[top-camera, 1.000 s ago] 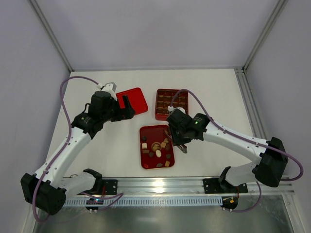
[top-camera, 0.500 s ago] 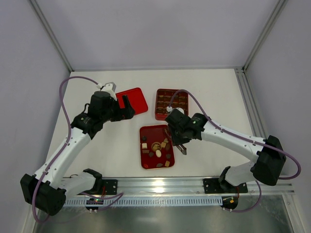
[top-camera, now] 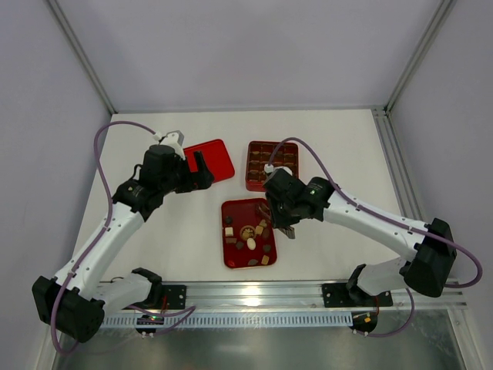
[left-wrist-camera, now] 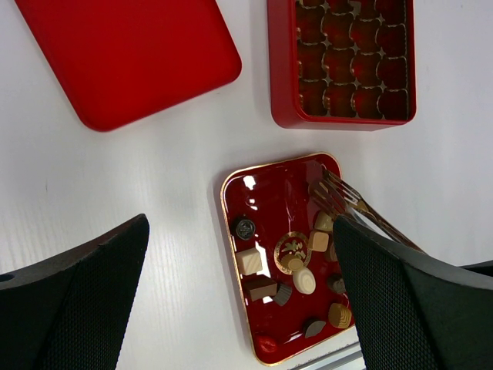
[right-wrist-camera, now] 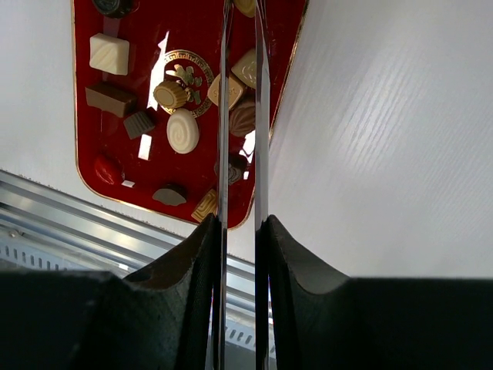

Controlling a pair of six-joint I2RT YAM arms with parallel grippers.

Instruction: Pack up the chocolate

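The chocolate [right-wrist-camera: 183, 131] lies loose as small cream, tan and dark brown pieces, square, round and oval, on a gold-rimmed red tray [top-camera: 239, 210] in the lower middle of the top view. Most pieces sit in the tray's lower half; the upper left part is bare.

Thin metal tweezers [right-wrist-camera: 223, 116] cross the tray's right edge, and their ends reach toward its upper right corner in the left wrist view [left-wrist-camera: 350, 204]. Whether they hold a piece I cannot tell. The right gripper [right-wrist-camera: 240, 227] is clamped on the tweezers, its fingers pressed against the two blades, and hangs at the tray's right side [top-camera: 281, 220].

Just above the tray stands a square red box [top-camera: 249, 166] with brown grid compartments. To its left lies a plain red lid [top-camera: 216, 158]. The left gripper [top-camera: 202, 171] hangs over the lid's lower left part, jaws spread wide [left-wrist-camera: 240, 223] and holding nothing. All rest on a white table [top-camera: 339, 154].
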